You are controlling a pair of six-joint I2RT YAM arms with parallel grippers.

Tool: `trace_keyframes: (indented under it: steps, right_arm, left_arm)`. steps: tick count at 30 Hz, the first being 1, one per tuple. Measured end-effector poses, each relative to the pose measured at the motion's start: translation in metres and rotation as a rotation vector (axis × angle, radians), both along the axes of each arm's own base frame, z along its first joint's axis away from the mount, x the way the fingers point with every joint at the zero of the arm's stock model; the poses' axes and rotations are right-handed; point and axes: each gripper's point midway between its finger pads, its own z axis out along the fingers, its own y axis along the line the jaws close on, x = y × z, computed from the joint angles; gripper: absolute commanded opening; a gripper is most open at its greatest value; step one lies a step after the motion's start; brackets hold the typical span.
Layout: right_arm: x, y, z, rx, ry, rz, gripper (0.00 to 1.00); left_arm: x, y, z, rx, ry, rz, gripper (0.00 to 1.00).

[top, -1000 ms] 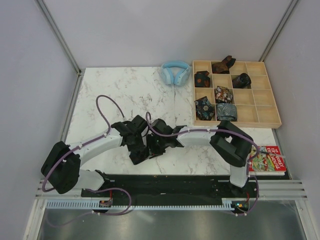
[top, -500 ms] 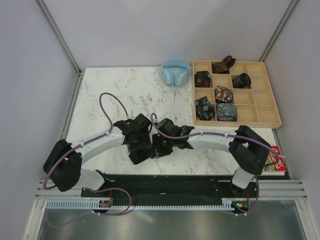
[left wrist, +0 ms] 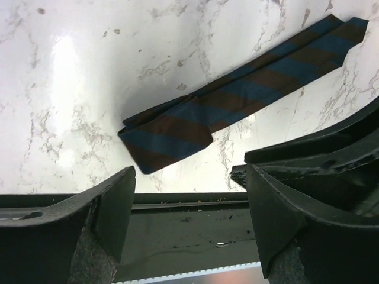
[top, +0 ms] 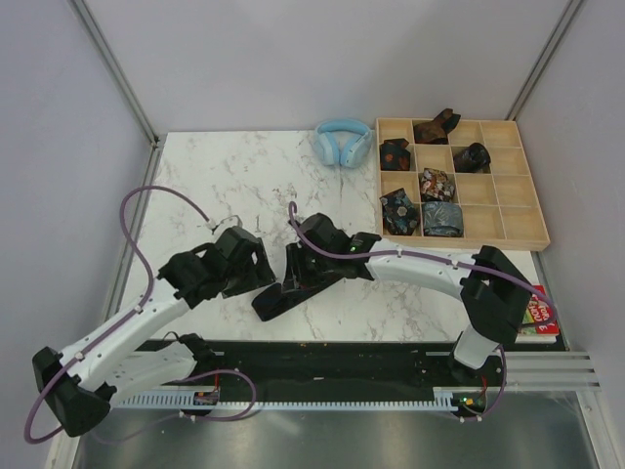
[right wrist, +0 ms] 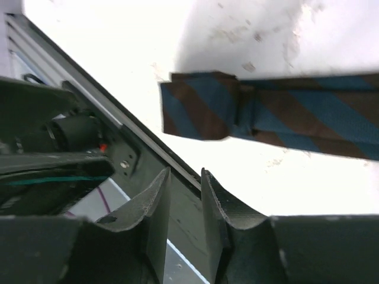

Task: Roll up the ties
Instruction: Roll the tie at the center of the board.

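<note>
A tie (top: 283, 298) with blue and brown diagonal stripes lies flat on the marble near the table's front edge, and its near end (left wrist: 166, 142) is folded over once. My left gripper (top: 256, 280) hovers just left of that end. It is open, with its wide-set fingers (left wrist: 112, 207) empty and the folded end lying beyond them. My right gripper (top: 298, 276) hangs over the tie's middle. In the right wrist view the folded end (right wrist: 201, 112) lies ahead of its fingertips (right wrist: 157, 195), which stand a narrow gap apart with nothing between them.
A wooden compartment tray (top: 532, 186) at the back right holds several rolled ties (top: 435, 184). Light blue headphones (top: 342, 142) lie beside it. A colourful book (top: 535, 318) sits at the right front corner. A black rail (left wrist: 189, 236) runs along the table's near edge.
My left arm has drawn back to the left and its gripper has opened wide, leaving the tie on the table. The right gripper has risen above the tie, its opening nearly unchanged.
</note>
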Motion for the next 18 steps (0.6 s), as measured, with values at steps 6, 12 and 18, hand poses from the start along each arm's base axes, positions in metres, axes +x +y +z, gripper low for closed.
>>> trace_keyframes:
  steps: [6,12,18]
  right_arm:
    - [0.01,0.029,0.02,0.052,-0.03,0.019,0.27]
    - [0.016,0.043,0.001,0.023,-0.012,0.025,0.24]
    - [0.017,0.045,-0.028,-0.019,0.017,0.027,0.22]
  left_arm:
    - [-0.032,0.032,-0.024,-0.007,0.023,0.079,0.74]
    - [-0.045,0.043,-0.033,-0.029,0.035,0.125,0.73]
    - [-0.044,0.042,-0.038,-0.012,0.059,0.138,0.73]
